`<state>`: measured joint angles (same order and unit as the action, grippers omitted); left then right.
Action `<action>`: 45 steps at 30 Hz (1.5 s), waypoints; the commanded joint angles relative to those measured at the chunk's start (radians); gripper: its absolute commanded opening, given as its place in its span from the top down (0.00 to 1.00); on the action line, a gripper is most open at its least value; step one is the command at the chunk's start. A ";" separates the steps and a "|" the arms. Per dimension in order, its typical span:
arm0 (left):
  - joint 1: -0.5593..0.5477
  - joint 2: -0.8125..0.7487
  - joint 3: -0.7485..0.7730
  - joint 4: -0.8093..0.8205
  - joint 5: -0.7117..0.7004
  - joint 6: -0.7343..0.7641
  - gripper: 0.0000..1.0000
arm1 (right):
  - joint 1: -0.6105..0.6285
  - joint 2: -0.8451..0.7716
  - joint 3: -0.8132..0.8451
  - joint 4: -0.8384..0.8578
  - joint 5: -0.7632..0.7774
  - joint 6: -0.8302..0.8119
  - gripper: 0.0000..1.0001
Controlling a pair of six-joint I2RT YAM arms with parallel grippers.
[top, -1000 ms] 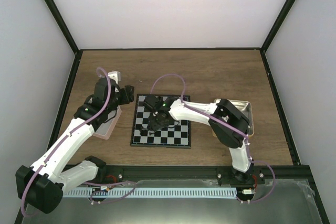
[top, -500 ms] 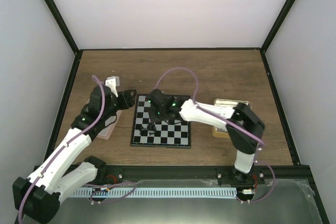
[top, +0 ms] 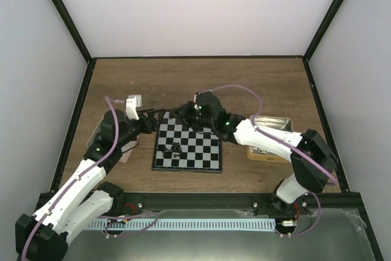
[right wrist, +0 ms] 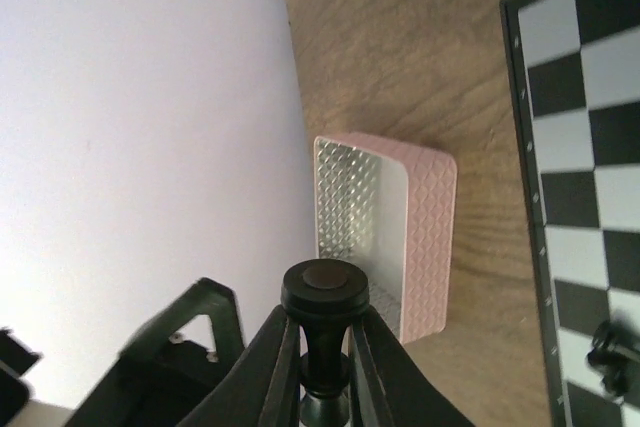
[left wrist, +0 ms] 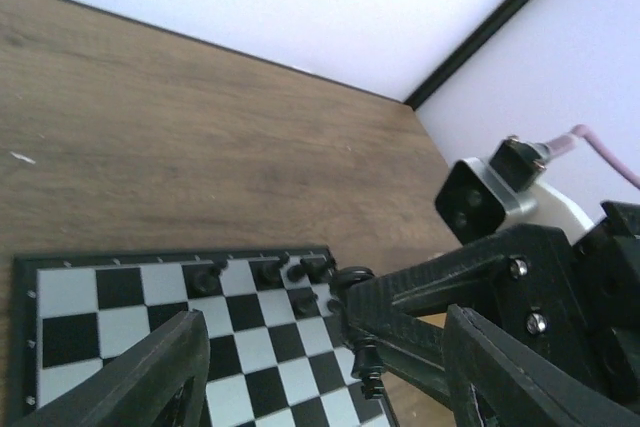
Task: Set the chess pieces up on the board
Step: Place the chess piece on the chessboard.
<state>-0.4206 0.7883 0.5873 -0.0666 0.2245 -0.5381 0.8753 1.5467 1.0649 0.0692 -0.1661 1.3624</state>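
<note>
At the right wrist view's bottom centre, the right gripper (right wrist: 322, 347) pinches a black piece (right wrist: 320, 292), partly hidden between its fingers. The left gripper (left wrist: 325, 367) gapes wide at the upper-left corner of the board (top: 195, 154), mid-frame overhead; small black pieces (top: 176, 148) there are too tiny to identify

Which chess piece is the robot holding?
The black piece pinched in the right hand. The other pieces sit on the board, with no hand on them.

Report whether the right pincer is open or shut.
Shut on a black chess piece. In the right wrist view, the right pincer presses against both sides of the piece's stem, with no gap showing.
</note>
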 commanded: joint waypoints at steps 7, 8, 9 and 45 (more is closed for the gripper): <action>-0.032 0.014 -0.115 0.189 0.113 -0.083 0.41 | -0.014 -0.004 -0.057 0.153 -0.089 0.366 0.94; -0.038 0.013 -0.119 0.198 0.114 -0.083 0.42 | -0.013 -0.001 -0.063 0.165 -0.090 0.384 0.94; -0.043 0.015 -0.125 0.206 0.116 -0.083 0.41 | -0.015 0.003 -0.064 0.176 -0.095 0.402 0.94; -0.090 0.160 0.159 -0.403 -0.021 0.111 0.96 | -0.063 -0.189 -0.165 0.010 0.128 -0.072 0.33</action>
<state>-0.5110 0.8883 0.6525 -0.2195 0.1768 -0.4896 0.8444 1.4742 0.9260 0.1890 -0.2058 1.4887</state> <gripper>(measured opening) 0.092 0.663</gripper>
